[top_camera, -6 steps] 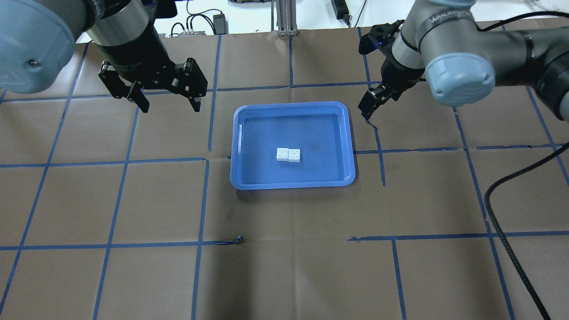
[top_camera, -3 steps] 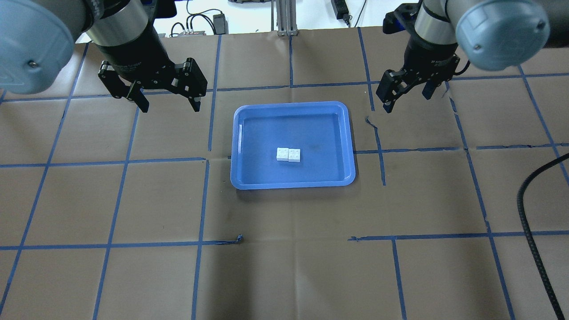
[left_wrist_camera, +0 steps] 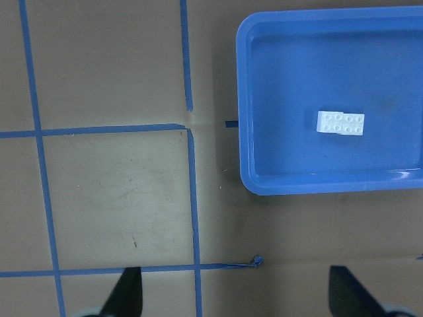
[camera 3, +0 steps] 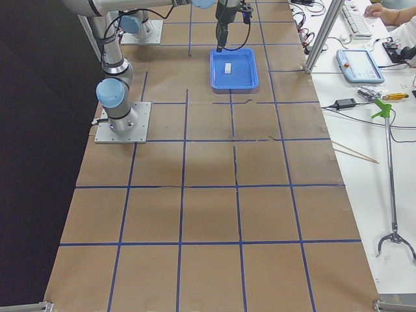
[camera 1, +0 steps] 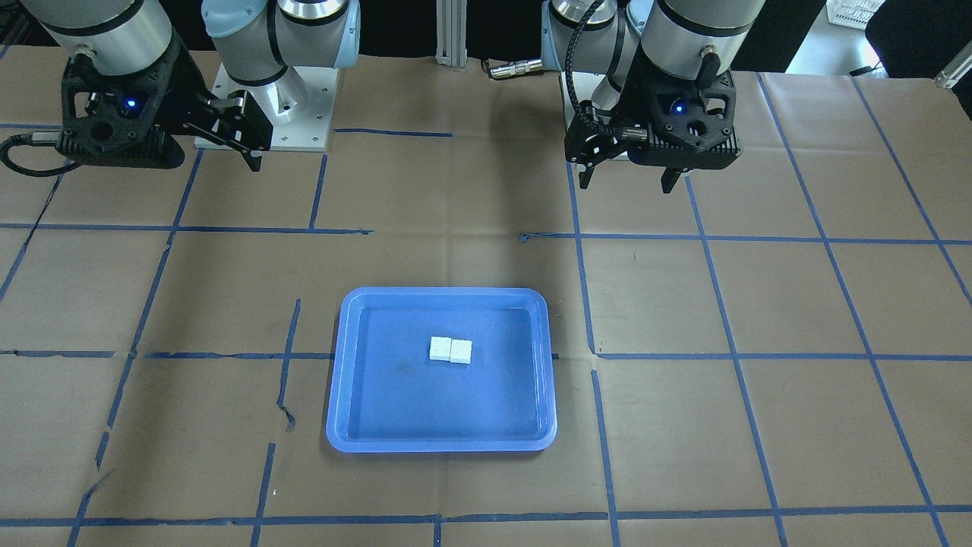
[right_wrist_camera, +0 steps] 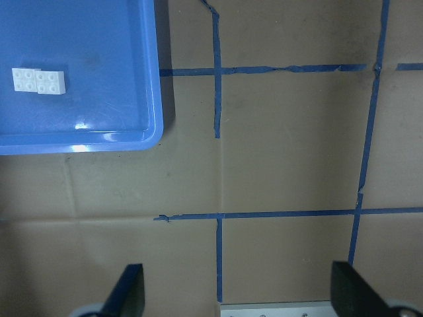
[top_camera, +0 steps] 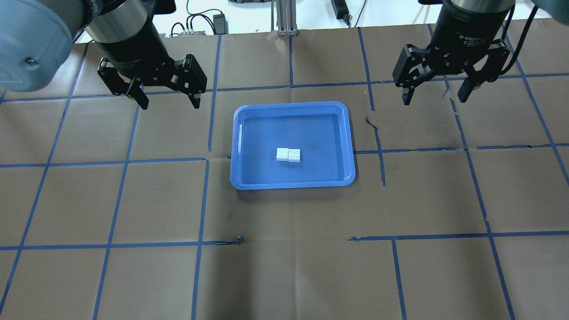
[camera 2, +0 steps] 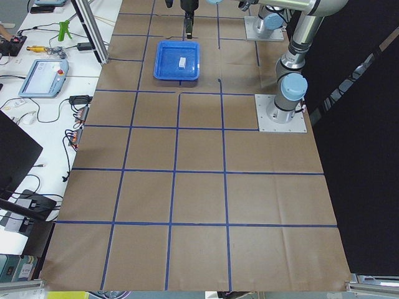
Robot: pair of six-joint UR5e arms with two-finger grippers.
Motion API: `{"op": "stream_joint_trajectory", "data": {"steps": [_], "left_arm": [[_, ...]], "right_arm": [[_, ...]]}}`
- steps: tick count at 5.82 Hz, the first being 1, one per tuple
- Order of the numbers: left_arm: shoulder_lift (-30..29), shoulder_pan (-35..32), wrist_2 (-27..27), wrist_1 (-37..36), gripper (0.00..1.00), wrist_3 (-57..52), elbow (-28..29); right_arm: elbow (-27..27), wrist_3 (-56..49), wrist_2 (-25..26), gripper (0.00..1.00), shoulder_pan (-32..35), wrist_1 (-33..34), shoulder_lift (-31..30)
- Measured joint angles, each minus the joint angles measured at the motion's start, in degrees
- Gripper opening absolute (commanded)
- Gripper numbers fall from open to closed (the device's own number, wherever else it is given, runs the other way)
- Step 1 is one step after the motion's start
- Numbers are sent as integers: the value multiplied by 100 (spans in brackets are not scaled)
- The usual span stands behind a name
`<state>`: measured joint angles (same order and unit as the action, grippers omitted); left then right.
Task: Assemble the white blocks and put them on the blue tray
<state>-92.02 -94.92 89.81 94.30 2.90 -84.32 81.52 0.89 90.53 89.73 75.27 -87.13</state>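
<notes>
The two white blocks [top_camera: 288,154] lie joined side by side, studs up, in the middle of the blue tray [top_camera: 342,175]. They also show in the front view [camera 1: 450,349] and in both wrist views [left_wrist_camera: 340,123] [right_wrist_camera: 38,81]. My left gripper [top_camera: 168,100] is open and empty, held above the table to the left of the tray. My right gripper [top_camera: 433,95] is open and empty, held above the table to the right of the tray's back corner. Neither gripper touches the blocks or the tray.
Brown paper with a blue tape grid [top_camera: 204,160] covers the table. The arm bases [camera 1: 266,114] stand at the robot's edge. A black cable [camera 1: 23,163] hangs by the right arm. Benches with tools [camera 3: 364,65] run along the table's far side.
My right gripper has swung away from the tray's back right corner, moved right and turned so both fingers show wide apart. My left gripper and the blocks have stayed put.
</notes>
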Motion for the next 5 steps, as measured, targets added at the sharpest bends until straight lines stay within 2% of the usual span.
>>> {"op": "stream_joint_trajectory", "data": {"steps": [2, 5], "left_arm": [[0, 0, 2, 0, 99, 0, -5], [0, 0, 11, -3, 99, -41, -38]], "right_arm": [[289, 0, -16, 100, 1, 208, -67], [348, -1, -17, 100, 1, 293, -93]]}}
